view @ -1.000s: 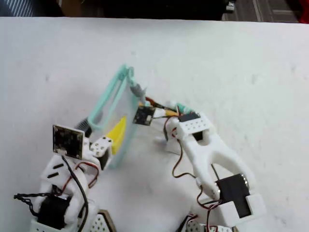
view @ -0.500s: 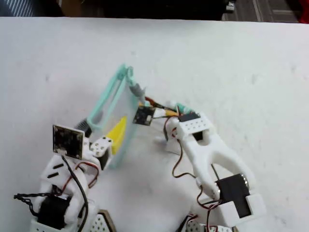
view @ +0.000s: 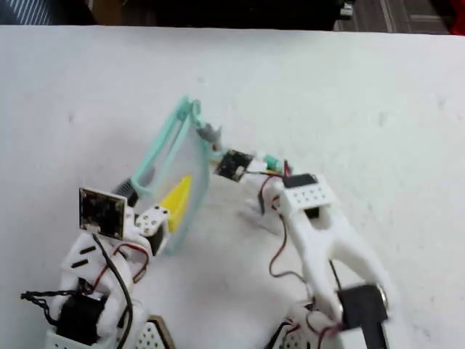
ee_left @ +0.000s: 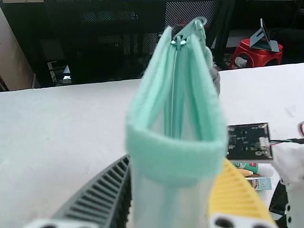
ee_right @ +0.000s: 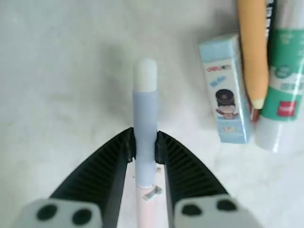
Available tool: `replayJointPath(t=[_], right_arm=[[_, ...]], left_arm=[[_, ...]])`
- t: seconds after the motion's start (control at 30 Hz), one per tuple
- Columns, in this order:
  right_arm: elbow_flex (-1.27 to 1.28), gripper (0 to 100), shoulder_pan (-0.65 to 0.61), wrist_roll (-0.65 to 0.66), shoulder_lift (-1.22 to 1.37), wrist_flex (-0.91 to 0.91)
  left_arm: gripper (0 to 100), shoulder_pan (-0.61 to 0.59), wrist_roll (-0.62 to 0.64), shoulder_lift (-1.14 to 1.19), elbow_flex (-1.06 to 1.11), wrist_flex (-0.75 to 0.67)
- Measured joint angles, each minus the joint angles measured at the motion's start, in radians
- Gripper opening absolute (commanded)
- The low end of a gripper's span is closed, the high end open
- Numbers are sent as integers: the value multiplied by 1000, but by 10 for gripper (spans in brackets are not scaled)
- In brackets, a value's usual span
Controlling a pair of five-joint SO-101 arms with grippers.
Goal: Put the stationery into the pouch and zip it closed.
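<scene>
A mint-green translucent pouch (view: 174,163) stands on edge on the white table, its zip slider (ee_left: 180,42) at the far top end and its mouth open. My left gripper (ee_left: 175,166) is shut on the pouch's near end, with a grey finger (ee_left: 102,199) on one side and a yellow finger (ee_left: 237,194) on the other. My right gripper (ee_right: 145,137) is shut on a blue-and-white pen (ee_right: 145,114), close to the pouch's far end (view: 211,138). On the table beside it lie a light-blue eraser (ee_right: 225,90), an orange pencil (ee_right: 251,47) and a green glue stick (ee_right: 285,71).
The right arm's wrist camera board (view: 234,166) hangs right beside the pouch. The table's far edge (view: 232,27) borders a dark room. Bare white tabletop (view: 363,109) stretches to the right and behind the pouch.
The right arm has swung to the right and its wrist has drawn a little away from the pouch, with the pen still gripped. The left arm and pouch have stayed put.
</scene>
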Motion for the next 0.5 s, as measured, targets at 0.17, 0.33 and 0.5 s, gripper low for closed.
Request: replayJointPath(t=[0.17,0.33,0.5], right_arm=[[137,16,2,-17,-259,-35],[244,16,5,-91,-572,-38],[269,16,48,-187,-901,26]], left_arm=[[240,0,0,0,0,0],[240,0,0,0,0,0],[240,0,0,0,0,0]])
